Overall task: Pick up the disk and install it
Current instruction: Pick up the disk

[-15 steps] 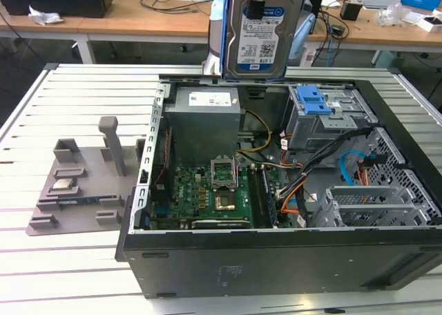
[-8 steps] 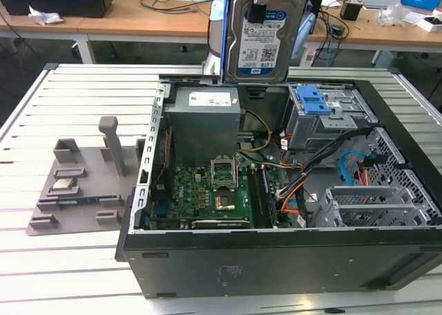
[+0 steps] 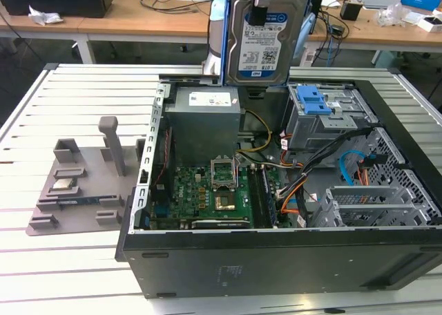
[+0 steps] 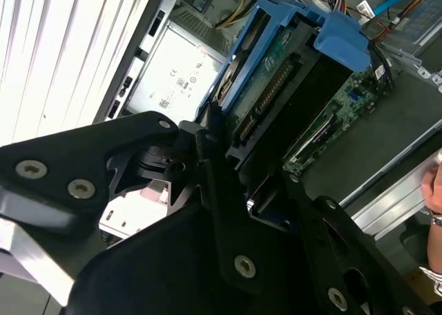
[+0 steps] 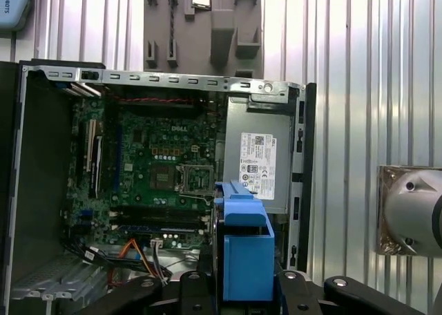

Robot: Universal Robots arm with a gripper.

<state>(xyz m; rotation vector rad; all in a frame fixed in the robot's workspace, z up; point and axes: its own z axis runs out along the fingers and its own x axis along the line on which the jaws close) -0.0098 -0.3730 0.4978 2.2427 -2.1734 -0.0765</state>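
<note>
A: End effector (image 3: 260, 12), status?
B: Pinching the disk (image 3: 266, 49). Exterior view: the disk hangs upright in the air above the open computer case (image 3: 276, 266), label face toward the camera, touching no part of the case.
A: Wrist views bear that out?
B: Yes. First wrist view: black fingers (image 5: 289, 291) pressed against both sides of the disk (image 5: 245, 253) at its blue-framed end, case interior open beneath. Second wrist view: disk (image 4: 276, 77) seen along its edge, green circuit-board side showing, blue frame around it.
A: The case itself?
B: Lies on its side on the slatted counter (image 3: 83, 94), side panel off. Inside: motherboard (image 3: 200, 191) on the case floor, power supply (image 3: 205, 111) against the case's far wall, blue latch with grey metal cage (image 3: 314, 104) in the far part of the case toward the exterior view's right.
A: Outside the case?
B: Grey parts tray (image 3: 83, 215) on the counter, just beside the case on the exterior view's left. Small square chip (image 3: 63, 185) sits on it, apart from the case.
</note>
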